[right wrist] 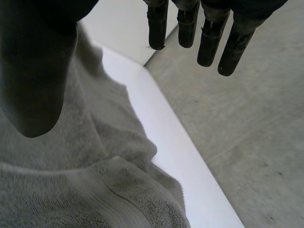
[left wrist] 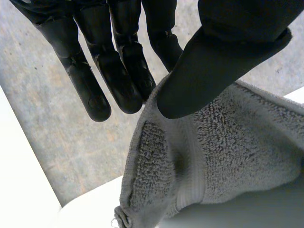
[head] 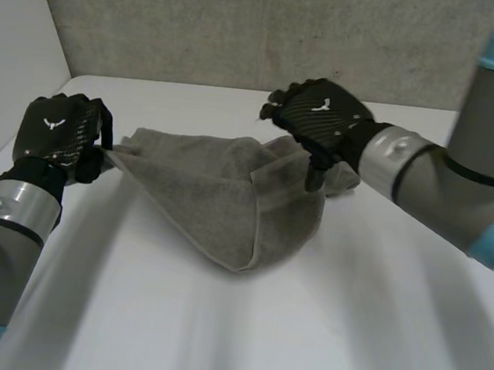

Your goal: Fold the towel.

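Mid-fold, grasp stage. The grey towel (head: 219, 195) sits bunched at the middle of the white table (head: 213, 340), nearer the far edge, tapering to a rounded tip toward the near edge.

Left hand (head: 58, 130), by the left edge, has one towel corner pinched between thumb (left wrist: 199, 80) and straight fingers (left wrist: 121, 88). The cloth runs taut from it, lifted off the table.

Right hand (head: 321, 113) hovers over the towel's right end. Its wrist view has it spread wide, fingers straight and clear of the cloth, thumb down against or just over it; can't tell contact. Looks like it's holding nothing.

My read: one corner secured, second not. Next, the right hand needs to close on the right corner. Then both lift, pull that edge flat and carry it across to the opposite edge. Layers are bunched there, so it needs to pick a single one.
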### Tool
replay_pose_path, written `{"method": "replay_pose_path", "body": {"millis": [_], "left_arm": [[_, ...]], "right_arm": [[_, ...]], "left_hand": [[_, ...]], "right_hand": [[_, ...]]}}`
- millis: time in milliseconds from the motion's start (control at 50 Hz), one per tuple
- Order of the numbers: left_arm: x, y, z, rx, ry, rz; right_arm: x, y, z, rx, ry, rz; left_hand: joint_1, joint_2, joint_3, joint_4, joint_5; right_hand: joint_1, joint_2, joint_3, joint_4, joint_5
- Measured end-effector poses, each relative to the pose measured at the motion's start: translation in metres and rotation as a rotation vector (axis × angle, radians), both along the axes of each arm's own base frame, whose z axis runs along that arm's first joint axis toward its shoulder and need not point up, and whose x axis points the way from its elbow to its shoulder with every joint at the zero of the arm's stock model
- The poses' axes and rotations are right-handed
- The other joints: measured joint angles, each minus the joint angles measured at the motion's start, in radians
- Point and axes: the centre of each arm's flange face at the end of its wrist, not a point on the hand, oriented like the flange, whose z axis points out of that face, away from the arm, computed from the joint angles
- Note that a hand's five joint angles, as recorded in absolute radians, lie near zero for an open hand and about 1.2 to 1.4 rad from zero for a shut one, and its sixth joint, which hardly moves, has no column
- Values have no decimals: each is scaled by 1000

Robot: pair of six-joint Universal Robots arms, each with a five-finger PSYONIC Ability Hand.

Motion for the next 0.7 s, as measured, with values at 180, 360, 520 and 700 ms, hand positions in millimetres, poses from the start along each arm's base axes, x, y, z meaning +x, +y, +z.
{"method": "replay_pose_path", "body": {"millis": [180,360,520,700], "left_arm": [[4,16,11,-35,10,-3],[2,20,11,-37,11,-13],[2,21,10,-32,9,-17],[1,21,9,-30,9,-17]], "right_arm": [[44,-29,-39,-52,99,75],[69,-50,-99,-52,102,90],[70,-59,-150,-5,137,67],[62,-67,-117,-41,118,-12]], "left_hand": [[0,0,0,0,0],[0,0,0,0,0],[0,0,0,0,0],[0,0,0,0,0]], "right_hand": [[3,0,0,0,4],[3,0,0,0,4],[51,34,45,25,48],[1072,1081,1073,1053,1062]]}}
